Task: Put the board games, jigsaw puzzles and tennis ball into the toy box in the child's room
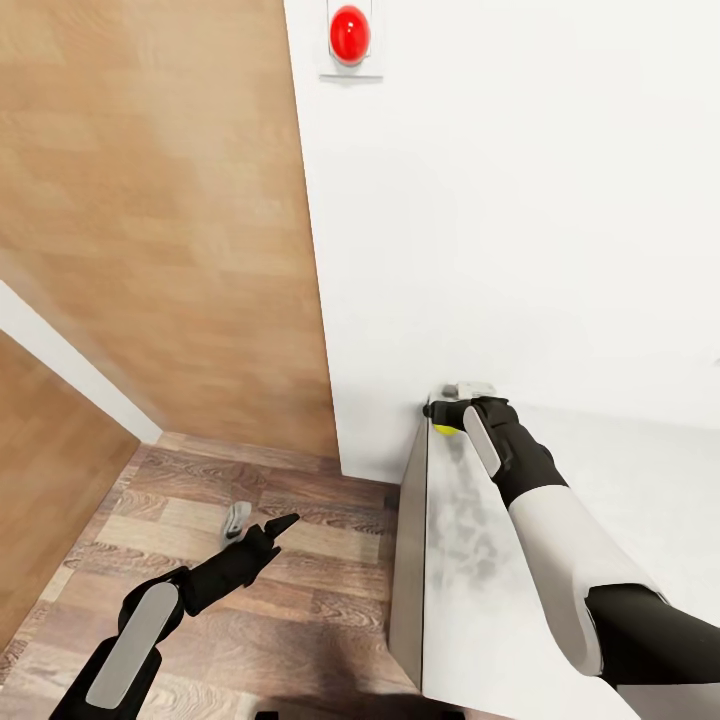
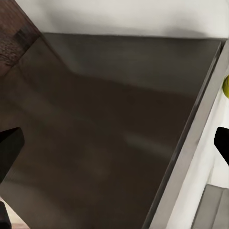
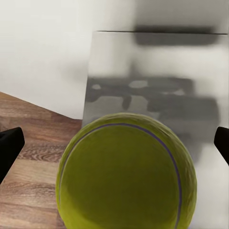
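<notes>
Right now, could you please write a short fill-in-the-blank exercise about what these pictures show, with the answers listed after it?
1. The small yellow-green tennis ball sits between the fingers of the ____ tool.
2. The left tool hangs over the wooden ____.
3. The round light high on the white wall is ____.
4. The right tool is at the far end of the pale grey ____, near the wall.

Missing words: right; floor; red; table top
</notes>
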You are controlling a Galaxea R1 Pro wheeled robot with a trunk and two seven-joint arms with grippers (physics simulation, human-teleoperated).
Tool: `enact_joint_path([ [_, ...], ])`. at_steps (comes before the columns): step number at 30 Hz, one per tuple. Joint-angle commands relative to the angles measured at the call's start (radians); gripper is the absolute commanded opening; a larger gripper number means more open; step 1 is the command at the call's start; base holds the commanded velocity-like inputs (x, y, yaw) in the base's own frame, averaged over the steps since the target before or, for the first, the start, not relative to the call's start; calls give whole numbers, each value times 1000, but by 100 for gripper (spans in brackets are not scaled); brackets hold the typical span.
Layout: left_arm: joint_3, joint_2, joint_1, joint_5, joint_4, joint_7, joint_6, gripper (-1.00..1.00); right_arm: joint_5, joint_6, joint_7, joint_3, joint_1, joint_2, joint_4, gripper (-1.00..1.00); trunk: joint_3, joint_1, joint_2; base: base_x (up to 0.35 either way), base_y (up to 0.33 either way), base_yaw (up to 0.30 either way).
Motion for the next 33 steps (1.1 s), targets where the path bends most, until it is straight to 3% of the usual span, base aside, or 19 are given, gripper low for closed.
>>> enact_joint_path([
  [1,-1,1,-1,-1,0,-3,2,100,-11,3,-10,3,-1,-1,-1,100,-1,1,-2,0,0,0],
  [33,-1,-1,-1,-1,-1,-3,2,100,-8,3,-10,3,1,-4,4,100,-2,1,-2,0,0,0],
])
